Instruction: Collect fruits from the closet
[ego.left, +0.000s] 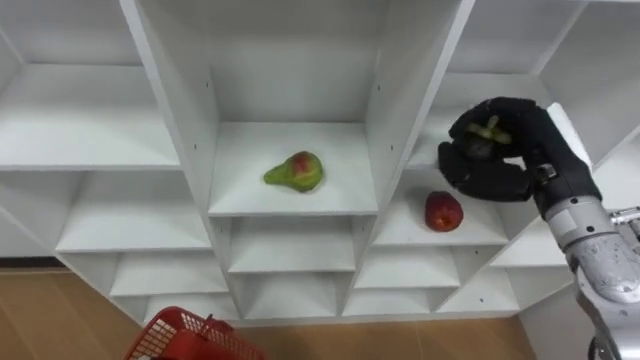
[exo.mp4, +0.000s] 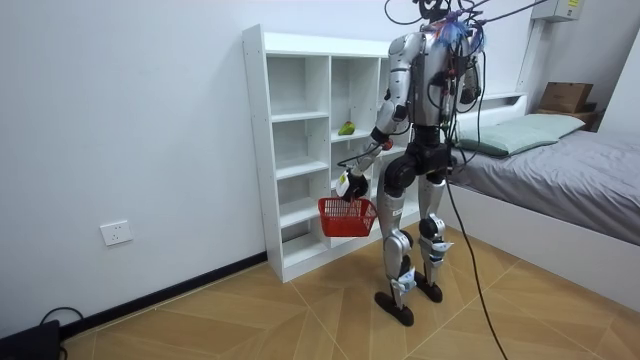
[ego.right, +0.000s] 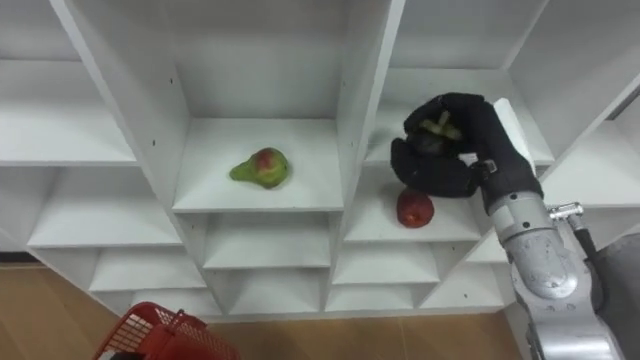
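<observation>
A green pear with a red blush lies in the middle compartment of the white closet. A red apple sits on the shelf of the compartment to its right. Just above the apple my right hand is closing on a small dark fruit with a greenish top, at that compartment's opening. My left hand hangs low in front of the closet, curled round the handle of a red basket. The basket's rim shows at the lower left.
I stand facing the closet on a wooden floor. A bed stands close by my right side at the room view's right. The closet's upright dividers separate narrow compartments.
</observation>
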